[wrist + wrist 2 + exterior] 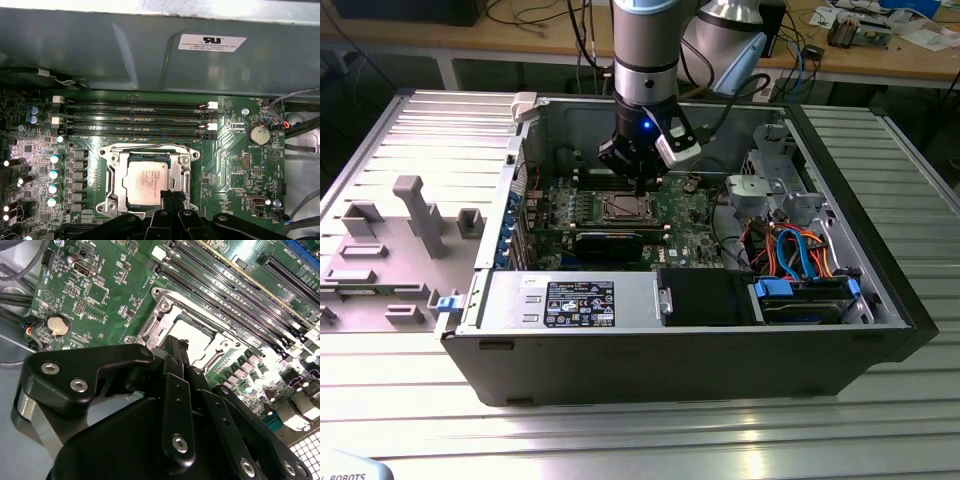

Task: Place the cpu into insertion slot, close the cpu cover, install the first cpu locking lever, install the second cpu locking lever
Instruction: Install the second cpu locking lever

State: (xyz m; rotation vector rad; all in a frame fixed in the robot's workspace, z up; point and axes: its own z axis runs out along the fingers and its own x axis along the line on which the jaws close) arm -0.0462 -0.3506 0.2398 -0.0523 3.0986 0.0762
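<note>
The end effector, its fingertips together and holding nothing, hovers above the cpu, which already sits in the insertion slot under the closed cpu cover; whether the levers are locked is unclear.

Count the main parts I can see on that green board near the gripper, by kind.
Memory slots: 8
Round silver coin battery: 1
Insertion slot with the cpu seated in it: 1
Total: 10
</note>
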